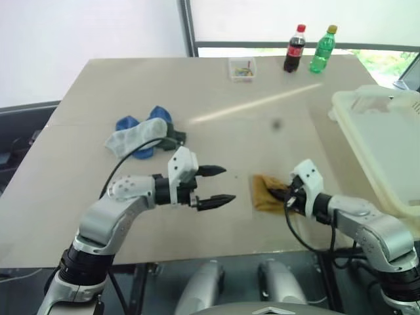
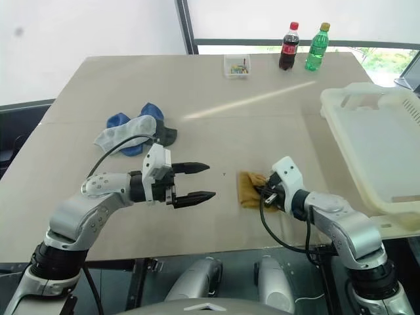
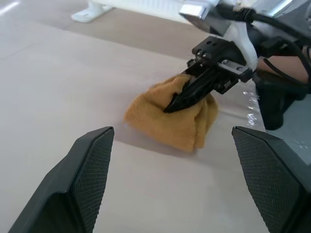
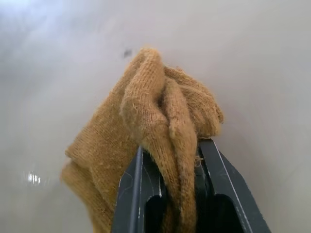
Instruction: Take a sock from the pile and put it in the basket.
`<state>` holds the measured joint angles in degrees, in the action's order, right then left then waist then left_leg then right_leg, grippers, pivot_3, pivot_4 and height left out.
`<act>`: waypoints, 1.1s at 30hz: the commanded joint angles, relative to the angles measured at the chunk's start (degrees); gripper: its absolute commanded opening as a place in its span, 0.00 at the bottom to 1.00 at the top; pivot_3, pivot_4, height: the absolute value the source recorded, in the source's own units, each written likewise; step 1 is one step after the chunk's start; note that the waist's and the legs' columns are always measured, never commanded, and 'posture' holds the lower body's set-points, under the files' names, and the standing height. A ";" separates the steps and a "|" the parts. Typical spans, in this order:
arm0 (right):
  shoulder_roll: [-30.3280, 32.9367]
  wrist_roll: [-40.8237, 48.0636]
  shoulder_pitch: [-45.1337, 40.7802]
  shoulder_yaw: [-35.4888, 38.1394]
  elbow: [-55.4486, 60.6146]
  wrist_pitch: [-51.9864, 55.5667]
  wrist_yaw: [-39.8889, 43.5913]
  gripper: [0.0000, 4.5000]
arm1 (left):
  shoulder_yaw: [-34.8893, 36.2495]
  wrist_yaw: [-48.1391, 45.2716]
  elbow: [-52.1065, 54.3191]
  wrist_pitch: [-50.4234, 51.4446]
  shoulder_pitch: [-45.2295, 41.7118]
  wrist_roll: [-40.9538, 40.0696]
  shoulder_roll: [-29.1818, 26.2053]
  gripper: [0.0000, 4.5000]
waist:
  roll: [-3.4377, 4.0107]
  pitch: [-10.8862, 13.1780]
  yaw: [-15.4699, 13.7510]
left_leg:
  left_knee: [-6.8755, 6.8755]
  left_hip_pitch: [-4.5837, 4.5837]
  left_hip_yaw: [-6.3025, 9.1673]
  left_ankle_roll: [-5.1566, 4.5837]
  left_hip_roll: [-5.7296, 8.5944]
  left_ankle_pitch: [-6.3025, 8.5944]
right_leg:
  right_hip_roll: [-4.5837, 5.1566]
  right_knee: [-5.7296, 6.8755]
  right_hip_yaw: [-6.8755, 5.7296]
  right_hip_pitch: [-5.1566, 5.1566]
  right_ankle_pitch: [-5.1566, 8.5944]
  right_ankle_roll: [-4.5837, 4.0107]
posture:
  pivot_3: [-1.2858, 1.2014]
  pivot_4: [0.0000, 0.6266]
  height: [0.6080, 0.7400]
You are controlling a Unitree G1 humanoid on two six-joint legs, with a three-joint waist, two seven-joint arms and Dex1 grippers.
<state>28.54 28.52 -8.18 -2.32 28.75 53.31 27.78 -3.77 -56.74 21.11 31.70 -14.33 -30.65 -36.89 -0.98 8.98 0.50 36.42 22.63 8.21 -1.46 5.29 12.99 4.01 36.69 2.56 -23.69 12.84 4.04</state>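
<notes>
Grasp step done: right gripper [image 4: 170, 160] jaws pinch mustard sock [image 4: 146, 145] on table [image 1: 197, 85]. Left gripper [image 1: 220, 185] jaws wide, empty. Next: lift, carry right to basket [image 1: 394, 111].

Both head eyes look forward and down from above over the wide beige tabletop [image 1: 216, 85], sharing nearly the same scene, while each wrist camera looks close along its own black fingers, and both wrist views share the crumpled mustard-yellow knitted sock [image 3: 170, 119] on that tabletop.
</notes>
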 commanded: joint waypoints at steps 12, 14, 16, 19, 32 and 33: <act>-7.65 7.63 -2.21 12.16 2.30 -3.21 -4.95 0.01 | 1.84 4.62 -0.60 -1.33 -2.05 -0.10 2.86 0.93 | 0.23 0.15 0.04 | -0.03 0.11 0.00 0.00 0.02 0.00 | 0.01 0.00 0.00 -0.12 0.00 -0.01 | 0.52 0.24 1.00; -9.38 9.37 -3.28 14.77 1.68 -3.81 -6.58 0.01 | 1.81 5.04 -1.03 -1.48 -2.46 0.06 3.33 0.93 | 0.28 0.18 0.08 | -0.03 0.11 0.01 0.00 0.02 0.00 | 0.01 0.01 0.01 -0.12 -0.01 -0.01 | 0.52 0.24 1.00; -11.07 10.94 -4.58 17.41 1.06 -4.60 -8.39 0.01 | 1.72 5.47 -1.46 -1.63 -2.99 0.25 3.84 0.93 | 0.32 0.20 0.06 | -0.03 0.11 0.00 0.00 0.02 0.00 | 0.01 0.02 0.01 -0.12 -0.01 -0.01 | 0.52 0.24 1.00; -13.23 12.96 -7.33 21.73 -0.17 -6.70 -11.49 0.01 | 1.73 6.23 -1.70 -1.43 -3.90 0.15 4.63 0.93 | 0.33 0.21 0.08 | -0.03 0.11 0.00 0.00 0.04 0.00 | -0.01 0.03 0.01 -0.12 -0.01 -0.01 | 0.52 0.24 1.00; -4.02 0.88 -31.94 33.44 -33.59 -17.23 -32.85 0.01 | 1.70 10.63 -2.18 0.40 -7.37 -0.31 8.01 0.93 | 0.61 0.37 0.21 | -0.07 0.12 -0.15 0.15 0.16 -0.11 | -0.03 0.14 0.14 -0.23 -0.02 -0.03 | 0.52 0.24 1.00; -3.12 -0.12 -32.99 32.96 -36.22 -17.55 -32.84 0.01 | 1.83 10.76 -2.04 0.78 -7.42 -0.52 7.95 0.93 | 0.61 0.38 0.26 | -0.08 0.12 -0.17 0.17 0.15 -0.12 | -0.03 0.14 0.16 -0.24 -0.02 -0.03 | 0.52 0.24 1.00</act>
<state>24.08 30.38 -39.45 31.31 -4.71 37.72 -4.59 -2.73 -46.36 17.84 32.28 -20.64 -30.58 -28.91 -0.37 9.35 0.75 36.33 22.75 7.99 -1.30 5.44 12.87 3.98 36.82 2.77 -23.95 12.82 4.01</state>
